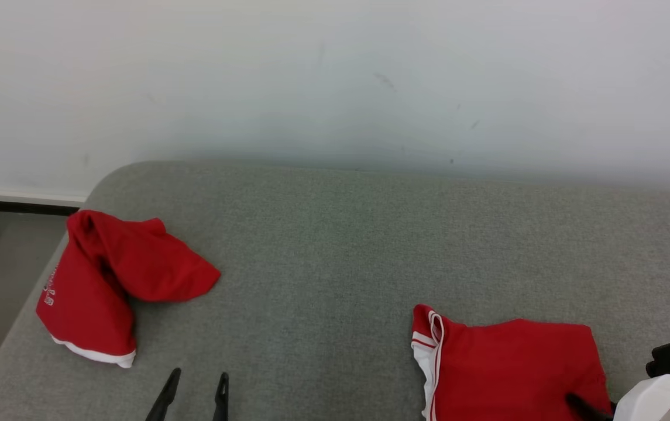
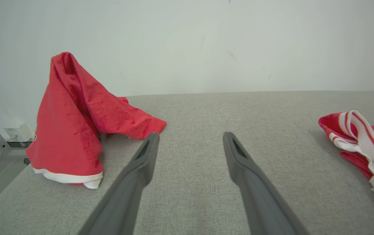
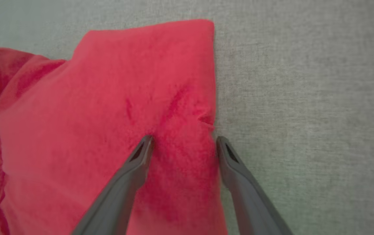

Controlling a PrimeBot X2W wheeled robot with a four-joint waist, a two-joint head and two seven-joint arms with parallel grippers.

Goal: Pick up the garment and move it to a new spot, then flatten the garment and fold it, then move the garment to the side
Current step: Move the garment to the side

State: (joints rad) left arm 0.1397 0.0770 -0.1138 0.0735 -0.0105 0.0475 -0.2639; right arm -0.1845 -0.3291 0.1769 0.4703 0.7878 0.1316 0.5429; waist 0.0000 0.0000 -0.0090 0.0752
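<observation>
We see two red garments on the grey padded surface [image 1: 335, 245]. The crumpled garment [image 1: 92, 280] lies in a heap at the left middle of the head view, near the rounded corner. The folded garment [image 1: 510, 368] lies flat at the lower right, with its white trim [image 1: 430, 374] on the left edge. The right pincer [image 3: 183, 143] stands open across the folded garment's border: one finger seems to touch the red cloth, and the other is over the grey surface just beside it. We judge it is placed so in order to take this edge or to slide the folded piece aside, but it grips nothing. The left pincer [image 1: 197, 380], at the bottom left, is open too and empty, above bare surface and near the heap. The right wrist view shows this contact and a small crease in the cloth, while the head view shows there only one dark finger beside the pale forearm [image 1: 656, 397]. The left wrist view shows that the heap rises in a peak, which the head view flattens.
</observation>
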